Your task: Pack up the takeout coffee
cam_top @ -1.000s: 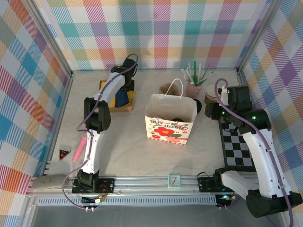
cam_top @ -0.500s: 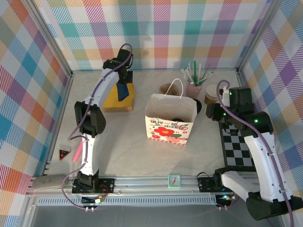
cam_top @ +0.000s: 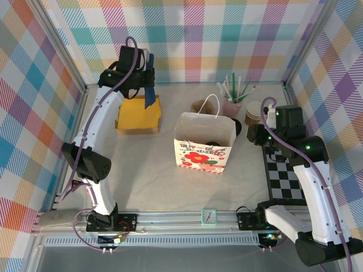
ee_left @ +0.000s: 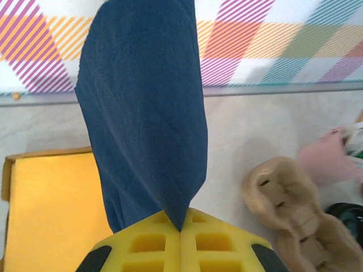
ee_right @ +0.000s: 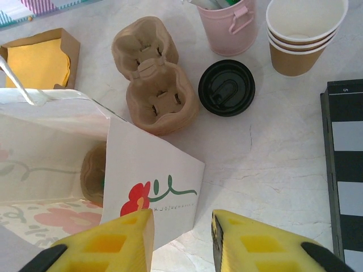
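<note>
Right wrist view: loose black cup [ee_right: 227,88] lid flat on table [ee_right: 272,147], just beside cup tray [ee_right: 153,85], outside paper bag [ee_right: 153,175]. Likely light, thin, flat plastic; best gripped gently by the rim. Empty right gripper [ee_right: 182,232] partly open; left gripper [ee_left: 180,229] pinching blue napkin [ee_left: 142,113]. Crowding it: stacked cups [ee_right: 300,39], pink bucket [ee_right: 227,25].

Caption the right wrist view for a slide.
Right gripper, fingers open, above flowered bag; loose black lid and cup tray beyond.
</note>
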Controlling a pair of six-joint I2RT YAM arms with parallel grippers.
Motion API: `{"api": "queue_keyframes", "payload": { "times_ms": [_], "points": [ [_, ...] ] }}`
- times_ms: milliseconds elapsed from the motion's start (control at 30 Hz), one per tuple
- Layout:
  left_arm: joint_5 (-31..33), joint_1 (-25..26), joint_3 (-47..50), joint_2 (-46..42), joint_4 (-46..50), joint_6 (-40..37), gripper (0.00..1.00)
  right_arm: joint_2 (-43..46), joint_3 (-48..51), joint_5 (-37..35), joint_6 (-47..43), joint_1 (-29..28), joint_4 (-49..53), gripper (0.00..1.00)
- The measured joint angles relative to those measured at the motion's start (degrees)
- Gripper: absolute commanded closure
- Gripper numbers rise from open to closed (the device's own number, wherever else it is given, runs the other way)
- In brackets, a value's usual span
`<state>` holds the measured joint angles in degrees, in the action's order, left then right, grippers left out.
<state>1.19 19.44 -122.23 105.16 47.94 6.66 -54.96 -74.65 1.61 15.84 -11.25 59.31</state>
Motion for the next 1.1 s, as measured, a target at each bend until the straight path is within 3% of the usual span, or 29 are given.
{"api": "queue_keyframes", "payload": {
  "times_ms": [633, 900, 1100],
  "points": [
    [-19.0, 9.7, 14.1, -17.0, -20.3, 1.9, 1.0, 2.0, 0.9, 1.5, 0.0, 0.0, -0.2, 0.65],
    [-26.1, 13.1, 32.8, -25.0, -38.1, 5.1, 1.0, 2.7, 1.2, 2.1, 0.2, 0.0, -0.5, 0.65],
    [-27.3, 14.6, 43.7, -29.1, -51.4, 6.8, 1.0, 3.8, 1.9, 2.2, 0.7, 0.0, -0.6, 0.65]
  ]
}}
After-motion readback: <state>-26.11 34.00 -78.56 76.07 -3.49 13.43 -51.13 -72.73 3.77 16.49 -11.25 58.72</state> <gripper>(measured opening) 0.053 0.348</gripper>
